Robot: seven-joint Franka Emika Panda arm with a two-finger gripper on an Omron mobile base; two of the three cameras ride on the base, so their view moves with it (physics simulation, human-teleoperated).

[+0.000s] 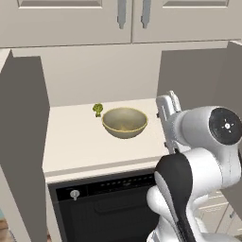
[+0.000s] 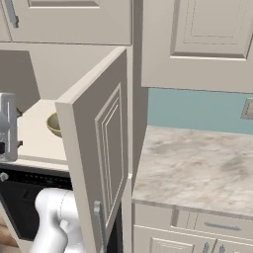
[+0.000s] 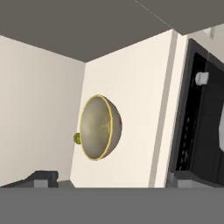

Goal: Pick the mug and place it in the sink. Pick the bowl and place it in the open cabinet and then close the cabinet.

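The wide olive-tan bowl (image 1: 125, 122) sits upright inside the open cream cabinet (image 1: 28, 123). The gripper (image 3: 113, 178) gapes empty just outside; closing carelessly, a door might clip the arm.

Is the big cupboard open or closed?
Open. Both tall cream cabinet doors stand swung out, and the olive-tan round bowl sits upright inside on the beige shelf.

The cabinet floor (image 1: 80, 146) is a plain cream shelf above the black oven (image 1: 104, 208). The bowl (image 1: 125, 123) rests upright on it, toward the back. A small green item (image 1: 98, 109) sits on the shelf just beside the bowl's rear left edge.
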